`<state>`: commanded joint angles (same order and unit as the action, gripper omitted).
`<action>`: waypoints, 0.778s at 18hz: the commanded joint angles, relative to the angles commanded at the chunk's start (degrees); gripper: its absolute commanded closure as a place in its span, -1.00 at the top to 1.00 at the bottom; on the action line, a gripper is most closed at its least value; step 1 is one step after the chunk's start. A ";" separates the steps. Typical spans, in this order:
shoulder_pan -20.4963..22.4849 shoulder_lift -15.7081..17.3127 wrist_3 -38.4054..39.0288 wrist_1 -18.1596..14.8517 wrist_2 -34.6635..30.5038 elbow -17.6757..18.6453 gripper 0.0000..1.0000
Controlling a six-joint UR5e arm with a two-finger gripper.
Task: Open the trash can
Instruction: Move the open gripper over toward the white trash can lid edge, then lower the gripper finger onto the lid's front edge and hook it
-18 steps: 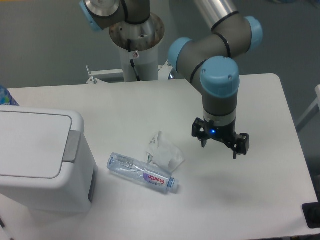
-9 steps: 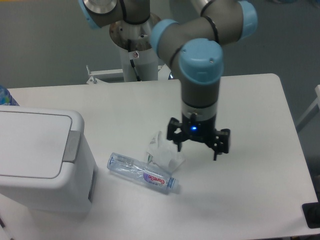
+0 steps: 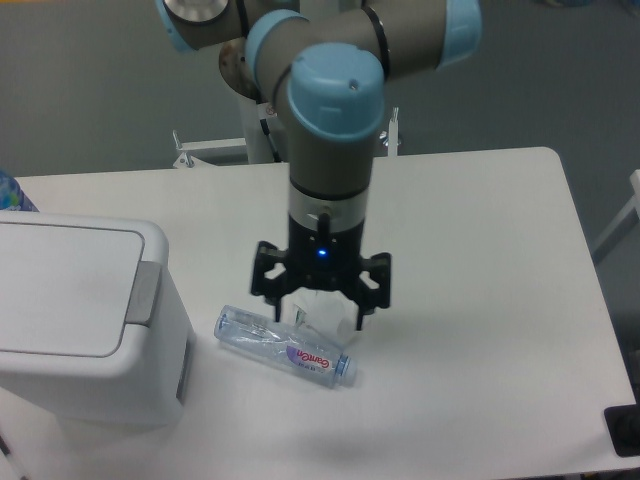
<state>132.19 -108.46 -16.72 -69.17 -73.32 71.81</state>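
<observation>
So the arm has swung left across the desk [image 3: 480, 200] since a second ago, from near the right side to about the middle, and the pincer [image 3: 320, 300] now hangs right over the crumpled wrapper [image 3: 322, 312] and well above the bottle [image 3: 285, 346]. Fingers are spread wide with nothing in them.

The bin [image 3: 85, 320] sits at the front-left corner of the desk, lid flat and closed, grey button [image 3: 144, 294] on the rim side that faces the arm. I'd say it's still in the approach step, nothing pressed yet.

Next move looks like more travel left, then coming down on that button. The bottle lies between pincer and bin, so it probably needs to stay high while crossing. Lots of bare desk behind and to the right; the bin's left side runs out of frame, so I can't judge the room there.
</observation>
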 joint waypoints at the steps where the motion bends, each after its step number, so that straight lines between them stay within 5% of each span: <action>1: -0.09 0.09 1.23 0.00 1.41 -0.35 1.00; 14: -3.78 3.78 2.92 -0.97 1.43 4.21 1.00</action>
<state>128.41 -104.68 -13.80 -70.14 -71.89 76.02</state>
